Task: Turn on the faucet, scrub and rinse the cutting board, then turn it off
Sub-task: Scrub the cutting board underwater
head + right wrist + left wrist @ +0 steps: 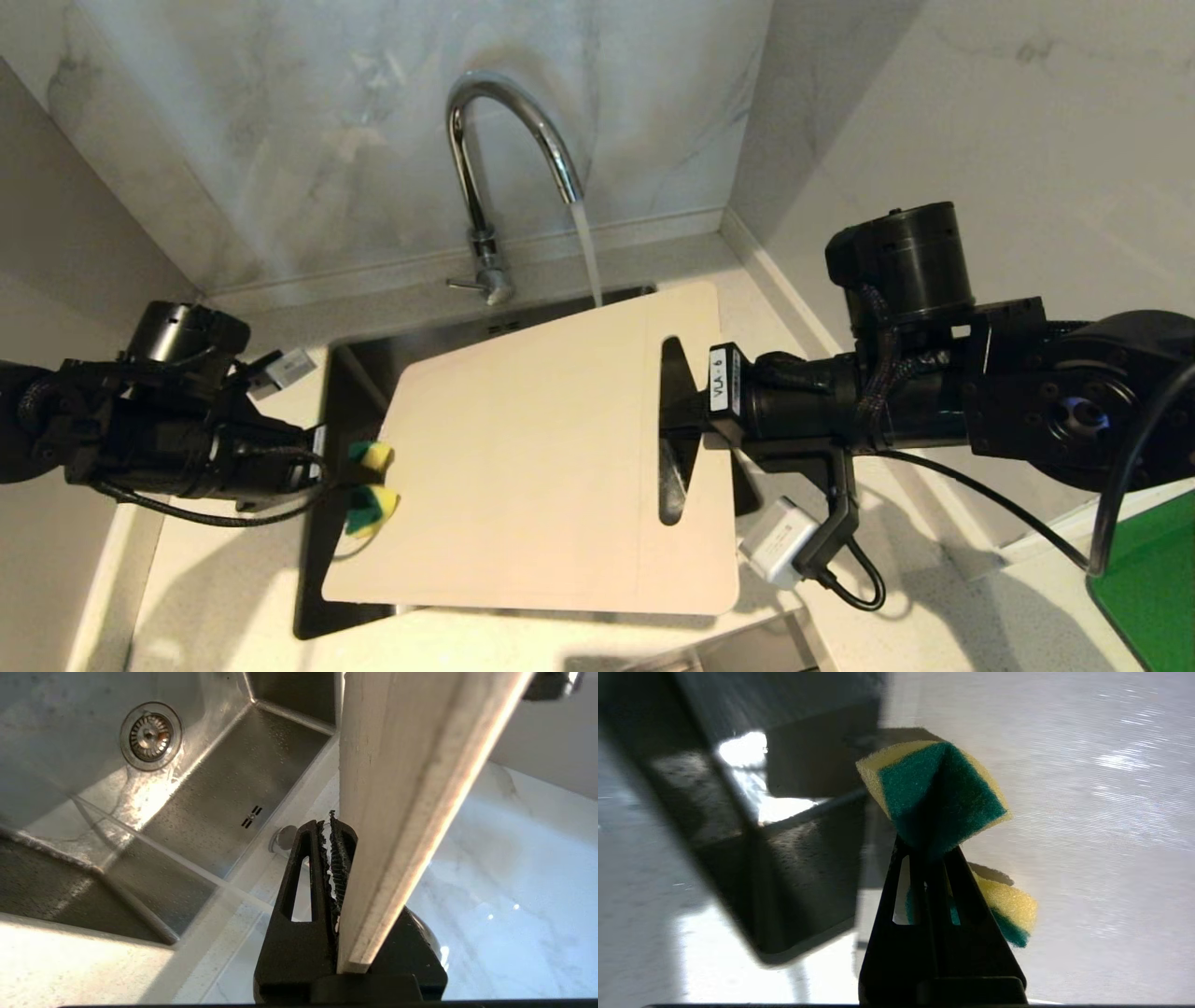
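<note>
i see water running from the faucet (509, 149) behind the cutting board (532, 467), which my right claw (686, 425) grips at its handle end, holding it over the sink (350, 373). my left claw (331, 481) is clenched on a green-and-yellow sponge (372, 485) at the board's left edge.

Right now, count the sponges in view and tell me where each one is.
1. The green-and-yellow sponge is pinched, folded, in the left end effector, at the cutting board's left edge over the sink. The board hides most of the sink, so another could lie beneath.
</note>
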